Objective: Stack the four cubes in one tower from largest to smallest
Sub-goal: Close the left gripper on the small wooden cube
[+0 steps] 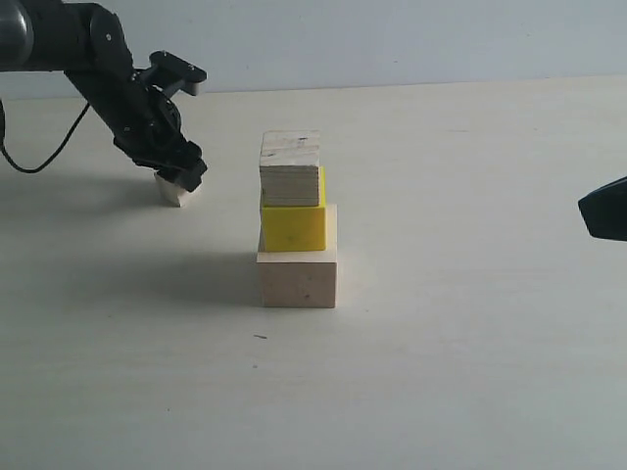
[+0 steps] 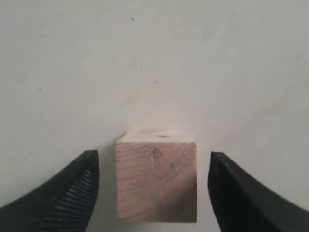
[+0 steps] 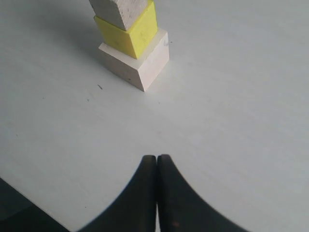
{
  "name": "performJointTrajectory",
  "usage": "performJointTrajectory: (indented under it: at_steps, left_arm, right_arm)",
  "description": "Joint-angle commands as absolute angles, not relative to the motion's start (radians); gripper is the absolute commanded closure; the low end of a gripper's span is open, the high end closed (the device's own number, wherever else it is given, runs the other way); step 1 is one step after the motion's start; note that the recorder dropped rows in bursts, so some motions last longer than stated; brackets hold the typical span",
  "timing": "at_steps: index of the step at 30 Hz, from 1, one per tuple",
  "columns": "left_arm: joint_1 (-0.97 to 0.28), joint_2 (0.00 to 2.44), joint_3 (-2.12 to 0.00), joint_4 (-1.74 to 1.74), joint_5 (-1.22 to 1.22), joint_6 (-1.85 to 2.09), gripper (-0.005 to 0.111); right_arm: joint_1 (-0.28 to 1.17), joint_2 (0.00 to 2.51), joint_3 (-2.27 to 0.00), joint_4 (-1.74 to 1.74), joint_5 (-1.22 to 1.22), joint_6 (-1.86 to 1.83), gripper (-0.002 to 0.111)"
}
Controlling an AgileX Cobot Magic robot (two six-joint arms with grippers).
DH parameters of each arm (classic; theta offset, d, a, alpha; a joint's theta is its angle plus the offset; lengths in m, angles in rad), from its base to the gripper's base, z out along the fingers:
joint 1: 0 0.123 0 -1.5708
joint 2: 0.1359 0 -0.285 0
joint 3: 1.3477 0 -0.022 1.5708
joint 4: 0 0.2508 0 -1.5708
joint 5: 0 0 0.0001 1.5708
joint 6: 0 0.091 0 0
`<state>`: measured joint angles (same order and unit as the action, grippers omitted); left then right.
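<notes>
Three cubes stand stacked mid-table: the large pale wooden cube point(image 1: 298, 278) at the base, the yellow cube point(image 1: 292, 225) on it, the plywood cube point(image 1: 290, 168) on top. The right wrist view shows the same stack, with the large cube point(image 3: 140, 60), yellow cube point(image 3: 129, 33) and plywood cube point(image 3: 118, 8). The smallest pale cube point(image 1: 175, 190) point(image 2: 156, 181) lies on the table at the left. My left gripper point(image 1: 181, 174) point(image 2: 153, 159) is open around it, a finger on each side with a gap to the wood. My right gripper point(image 3: 157, 158) is shut and empty, far from the stack.
A pale table point(image 1: 451, 352) runs under everything, with a light wall point(image 1: 392, 39) behind. A black cable point(image 1: 49, 147) trails from the left arm at the far left. Part of the right arm point(image 1: 605, 210) shows at the right edge.
</notes>
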<state>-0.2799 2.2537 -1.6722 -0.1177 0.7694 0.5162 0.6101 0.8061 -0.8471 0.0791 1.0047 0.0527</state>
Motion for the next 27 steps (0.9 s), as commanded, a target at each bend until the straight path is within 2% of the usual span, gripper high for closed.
performJointTrajectory:
  at_steps: [1,8,27]
  left_arm:
    - [-0.280,2.274,-1.681,-0.132,0.784,0.520,0.044]
    - [-0.280,2.321,-1.771,-0.170,0.854,0.522,0.044]
    - [-0.280,2.349,-1.815,-0.145,0.890,0.522,0.044]
  right_arm:
    - [0.610,0.803,-0.844,0.079,1.001,0.053,0.108]
    - [0.610,0.803,-0.844,0.079,1.005,0.052,0.108]
    - [0.610,0.803,-0.844,0.079,1.025,0.052,0.108]
